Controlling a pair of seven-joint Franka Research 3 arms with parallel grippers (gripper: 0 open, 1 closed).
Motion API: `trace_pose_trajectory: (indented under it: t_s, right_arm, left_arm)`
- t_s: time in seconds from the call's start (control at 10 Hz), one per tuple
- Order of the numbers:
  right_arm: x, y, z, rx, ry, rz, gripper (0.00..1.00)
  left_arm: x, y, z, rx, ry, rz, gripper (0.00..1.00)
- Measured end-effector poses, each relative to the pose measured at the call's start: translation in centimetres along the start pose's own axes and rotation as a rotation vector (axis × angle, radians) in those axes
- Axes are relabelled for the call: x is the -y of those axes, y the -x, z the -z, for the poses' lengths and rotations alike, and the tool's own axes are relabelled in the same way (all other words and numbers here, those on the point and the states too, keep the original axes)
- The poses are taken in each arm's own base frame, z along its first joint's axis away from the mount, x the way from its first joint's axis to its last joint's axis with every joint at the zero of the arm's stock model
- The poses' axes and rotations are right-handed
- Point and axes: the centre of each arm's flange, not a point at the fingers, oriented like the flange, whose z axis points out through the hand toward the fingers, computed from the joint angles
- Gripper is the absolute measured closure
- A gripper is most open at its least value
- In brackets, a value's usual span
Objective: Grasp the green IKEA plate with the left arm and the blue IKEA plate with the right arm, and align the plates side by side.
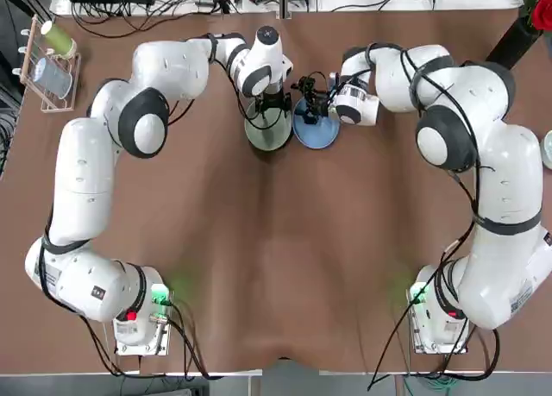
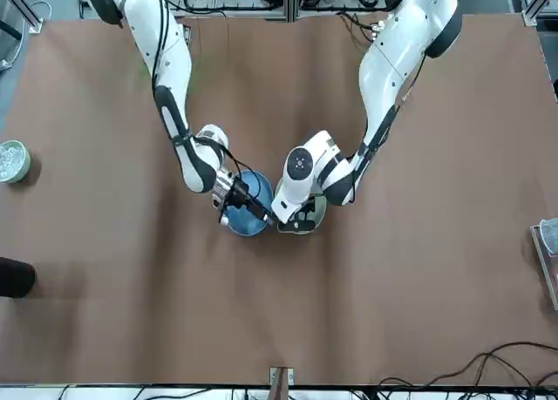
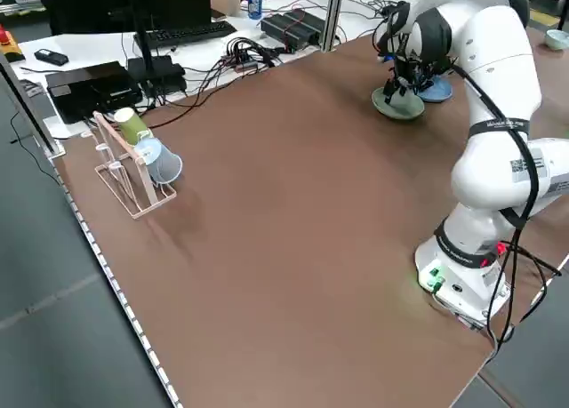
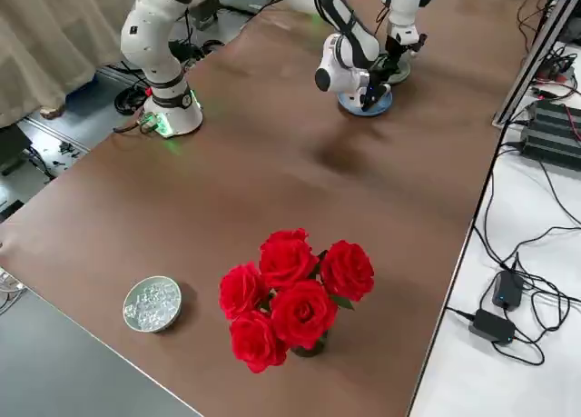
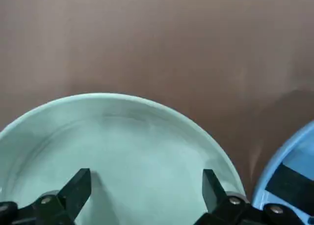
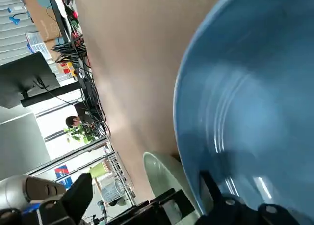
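Green IKEA plate [image 1: 268,130] and blue IKEA plate [image 1: 316,131] nearly touch; our left tool [image 1: 274,105] spread, right tool [image 1: 316,98] open at blue's rim, risks bumping them.

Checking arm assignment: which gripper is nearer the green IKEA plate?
Left. The left gripper hangs right over the green IKEA plate, fingers spread above it. The right gripper is beside it, at the blue IKEA plate.

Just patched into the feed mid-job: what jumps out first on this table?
Both white arms reach to the table's far middle, where the left gripper is over the green plate and the right gripper is at the blue plate, the plates side by side. Next, red roses stand at the robot's far right.
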Motion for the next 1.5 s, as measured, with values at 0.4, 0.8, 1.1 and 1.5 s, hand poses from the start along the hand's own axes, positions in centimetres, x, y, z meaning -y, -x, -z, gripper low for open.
trace_pose_trajectory:
  t_s: [0.4,0.8,1.1,1.5]
  right_arm:
    - [-0.01,0.51,-0.42,0.007,-0.001,0.001,0.04]
    - [0.05,0.47,-0.41,-0.004,0.000,-0.004,0.04]
    - [0.11,0.04,-0.09,-0.038,0.026,-0.003,0.03]
    - [0.52,-0.35,0.13,-0.074,0.048,-0.022,0.03]
  left_arm:
    - [-0.05,0.04,0.01,0.000,0.000,0.000,0.00]
    - [-0.05,0.02,0.02,0.000,0.000,0.000,0.00]
    - [-0.05,0.02,0.02,0.000,0.000,0.000,0.00]
    - [-0.03,0.01,0.01,-0.001,0.000,0.000,0.00]
